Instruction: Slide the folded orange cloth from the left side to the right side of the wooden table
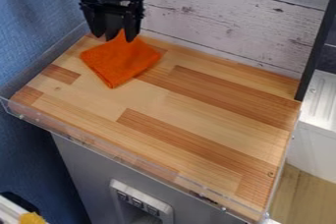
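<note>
Orange cloth (118,63), toward the far left of the wooden top (197,120), laid roughly diamond-wise.

Near edge: clear plastic lip (115,155) runs along the front, well apart from the cloth. Little risk there unless the cloth were dragged far forward; a trailing corner could then snag on it.

Cloth itself: near corner points toward the camera, main part fairly flat. Thin and limp, I judge. Pushed rather than pinched, it would likely bunch or skid on smooth wood.

Far corner of cloth: narrows to a peak by the gripper (115,38). Fingers spread, a visible gap between them, peak nearer the right-hand finger in view. Contact with that finger: cannot tell. Closing off-centre could nip only a sliver, which might slip out under the cloth's own weight. Too low, and the tips could scrape the wood.

Farthest: white plank wall (223,26) close behind the gripper, blue wall (36,26) off to the left. Tight corner; a sideways or backward swing might knock either.
</note>
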